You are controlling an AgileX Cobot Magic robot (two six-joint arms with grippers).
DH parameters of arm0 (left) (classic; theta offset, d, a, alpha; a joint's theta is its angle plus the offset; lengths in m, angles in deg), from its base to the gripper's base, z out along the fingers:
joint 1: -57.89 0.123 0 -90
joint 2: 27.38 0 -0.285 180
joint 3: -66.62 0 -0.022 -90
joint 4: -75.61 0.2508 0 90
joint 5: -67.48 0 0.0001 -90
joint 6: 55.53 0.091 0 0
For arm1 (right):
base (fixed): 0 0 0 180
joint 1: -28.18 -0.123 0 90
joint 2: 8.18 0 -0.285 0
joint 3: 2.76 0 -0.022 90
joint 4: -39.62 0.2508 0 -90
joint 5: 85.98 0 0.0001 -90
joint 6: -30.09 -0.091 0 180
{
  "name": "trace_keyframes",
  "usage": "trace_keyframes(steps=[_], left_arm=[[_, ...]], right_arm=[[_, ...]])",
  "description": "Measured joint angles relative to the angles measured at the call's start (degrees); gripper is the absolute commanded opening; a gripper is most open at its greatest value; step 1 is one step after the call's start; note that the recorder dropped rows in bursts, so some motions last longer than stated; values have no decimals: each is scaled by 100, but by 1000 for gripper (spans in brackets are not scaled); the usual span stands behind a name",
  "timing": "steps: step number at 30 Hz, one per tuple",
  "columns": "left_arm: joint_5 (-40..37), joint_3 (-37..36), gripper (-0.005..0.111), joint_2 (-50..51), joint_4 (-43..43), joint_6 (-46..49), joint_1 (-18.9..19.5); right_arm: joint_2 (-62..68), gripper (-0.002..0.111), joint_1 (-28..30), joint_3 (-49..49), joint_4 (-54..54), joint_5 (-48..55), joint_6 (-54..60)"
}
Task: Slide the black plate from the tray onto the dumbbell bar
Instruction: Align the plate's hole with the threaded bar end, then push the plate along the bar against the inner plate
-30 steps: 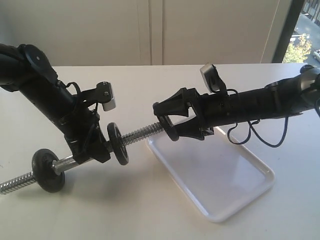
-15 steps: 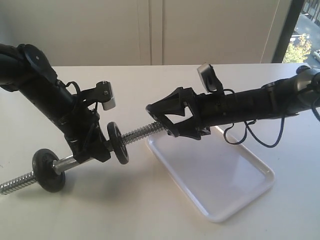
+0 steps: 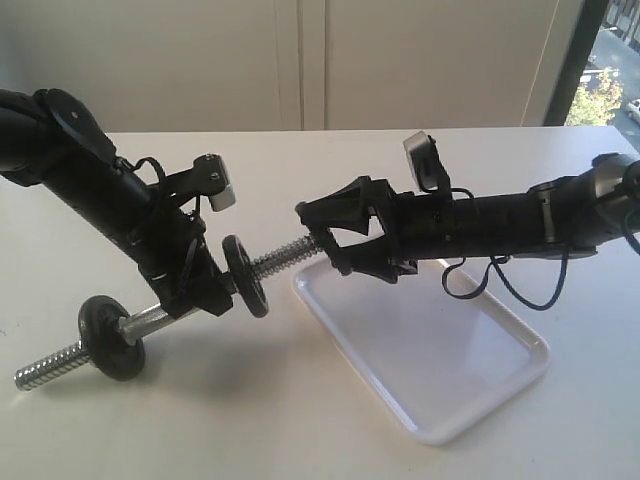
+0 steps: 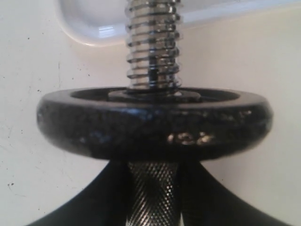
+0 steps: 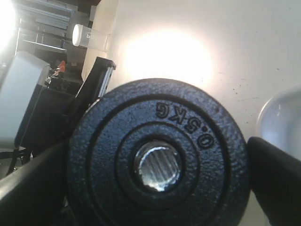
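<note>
Jamming risk: right claw clamps small matte-black iron plate at right tip of chrome threaded dumbbell bar (left claw grips knurled middle); tilted hole could snag coarse threads.

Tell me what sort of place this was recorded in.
Likely an office or lab room on an upper floor, not a gym: a plain white table, a pale panelled wall behind it, and a window looking down on trees and a street.
</note>
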Motion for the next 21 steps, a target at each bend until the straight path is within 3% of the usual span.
trace_keyframes(steps=[11,21], left_arm=[[56,0,0,0,-171,21,-10],[-15,0,0,0,-212,85,-21]], right_arm=[[0,0,-77,0,84,24,208],[0,0,-655,0,177,-293,382]])
